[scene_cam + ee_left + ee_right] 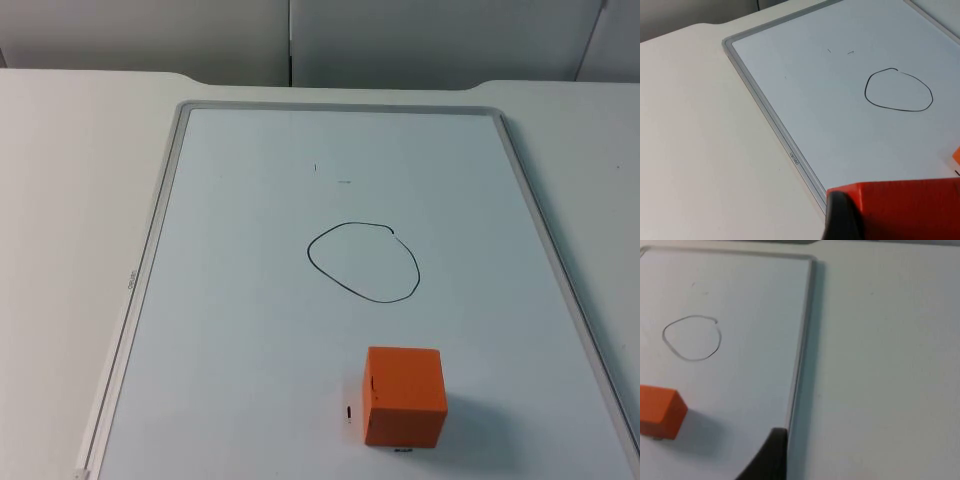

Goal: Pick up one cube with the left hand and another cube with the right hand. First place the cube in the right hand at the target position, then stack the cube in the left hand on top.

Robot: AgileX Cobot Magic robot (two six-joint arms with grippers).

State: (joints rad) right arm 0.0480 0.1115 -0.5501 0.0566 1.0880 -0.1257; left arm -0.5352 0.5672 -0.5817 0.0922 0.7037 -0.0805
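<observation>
From my station, the left pincer [844, 221] is clamped on one orange cube, the held cube [910, 207], which sits tight against the black tip and is raised above the near edge of the whiteboard [250, 300]. The second one, the loose cube [404, 396], rests flat on the whiteboard, at about five o'clock from the hand-drawn black circle [362, 262] and clear of its line. A short black pen mark [347, 411] lies just beside the loose cube at its nine o'clock. The right pincer [771, 456] hangs over the whiteboard's frame on the right-hand side, apart from the loose cube, with bare board between them. I cannot tell whether the right pincer is open or closed. The circle has nothing inside it. Two faint pen ticks [315, 167] lie at about twelve o'clock from the circle. The whiteboard has a grey frame and lies flat on the white tabletop [60, 200], which runs back to a grey partition wall [150, 30] at twelve o'clock.
</observation>
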